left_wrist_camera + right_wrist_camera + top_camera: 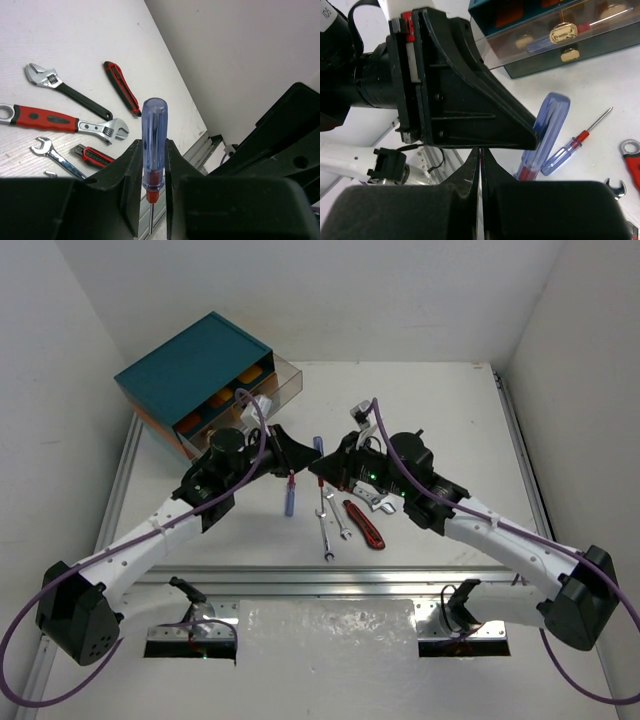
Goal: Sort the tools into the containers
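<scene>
My left gripper (303, 462) is shut on a blue-handled screwdriver (152, 135) near its red collar. The handle sticks out past the fingertips and the shaft runs back between the jaws. It shows in the top view (318, 446) and the right wrist view (546, 131), tilted off the table. My right gripper (318, 471) is shut, tip to tip with the left gripper (470, 100), and I see nothing in it. A second blue screwdriver (290, 498) lies on the table. The teal-topped cabinet (190, 365) stands at the back left with one drawer (275, 380) pulled out.
Near the grippers lie a red-and-black cutter (365, 523), two silver open-end wrenches (326, 528), a black-handled adjustable wrench (70, 92) and a red-handled one (50, 120). The open drawer holds a screwdriver (540, 44). A metal rail (330, 580) runs along the near edge.
</scene>
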